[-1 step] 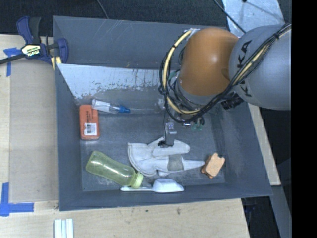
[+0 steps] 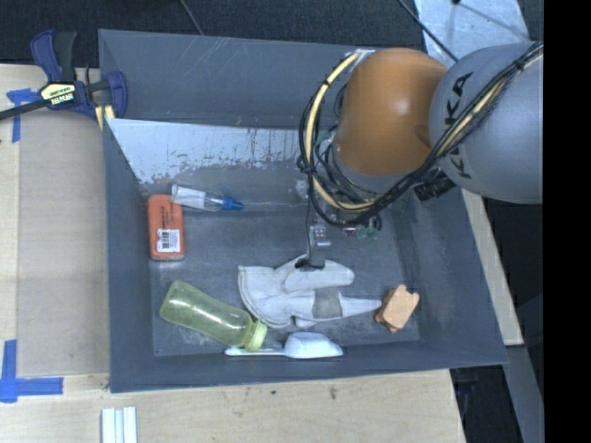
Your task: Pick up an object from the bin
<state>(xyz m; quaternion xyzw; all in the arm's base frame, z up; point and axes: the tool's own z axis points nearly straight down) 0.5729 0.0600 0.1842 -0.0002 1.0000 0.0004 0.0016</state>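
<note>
Glove is the closest word for the thing under the gripper (image 2: pixel 312 260): a small, soft white glove (image 2: pixel 294 295) with a grey band across its middle, lying on its side in the near half of the bin (image 2: pixel 231 72), narrow end pointing to the view's right. The gripper's tip comes straight down onto the upper edge of the white glove and seems to touch it there. The tip is slim and dark against the fabric, and I cannot tell whether it is spread or closed, nor whether any of the fabric is caught in it.

Below the tip and a little left, a green bottle (image 2: pixel 205 313) lies tilted on the floor, its pale yellow-green cap end just beside the white glove. Nearer the front wall, directly below the tip, a small white piece (image 2: pixel 310 345) lies against the underside of the white glove. To the lower right of the tip, a tan chunk (image 2: pixel 399 309) like a torn sponge sits just past the narrow end, touching it or very nearly so.

Well apart to the left of the tip, an orange block (image 2: pixel 166 228) with a white label lies flat. Above that block, to the upper left of the tip, a clear tube (image 2: pixel 205 199) with a blue end lies near the back wall.

Above the gripper, the wrist carries a rounded orange cover (image 2: pixel 388 109) ringed by looped cables (image 2: pixel 323 160), and the grey arm (image 2: pixel 494 127) enters from the right.
</note>
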